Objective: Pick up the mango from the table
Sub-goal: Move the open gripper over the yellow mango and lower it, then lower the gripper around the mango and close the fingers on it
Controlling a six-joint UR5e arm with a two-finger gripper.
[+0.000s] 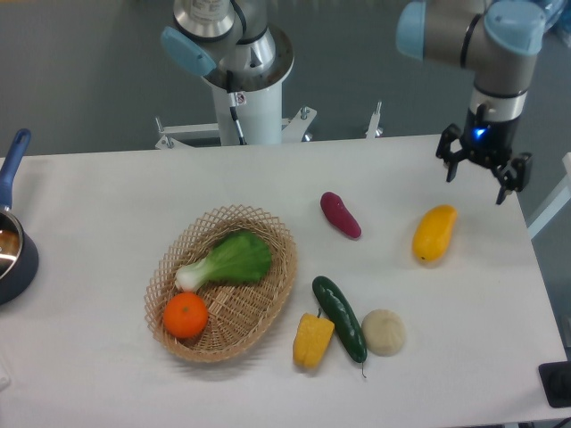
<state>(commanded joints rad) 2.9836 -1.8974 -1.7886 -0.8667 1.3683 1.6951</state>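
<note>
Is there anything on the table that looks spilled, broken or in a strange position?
Nothing stands out. The mango lies whole on the table, apart from the other items. The basket sits upright with the orange and the leafy green inside. The gripper is open above the table.

You see a silver-grey UR5e arm (pixel 464 31) with pale blue joint caps, a white base column (pixel 250 111), and a black gripper (pixel 484 174) showing a small blue light.
</note>
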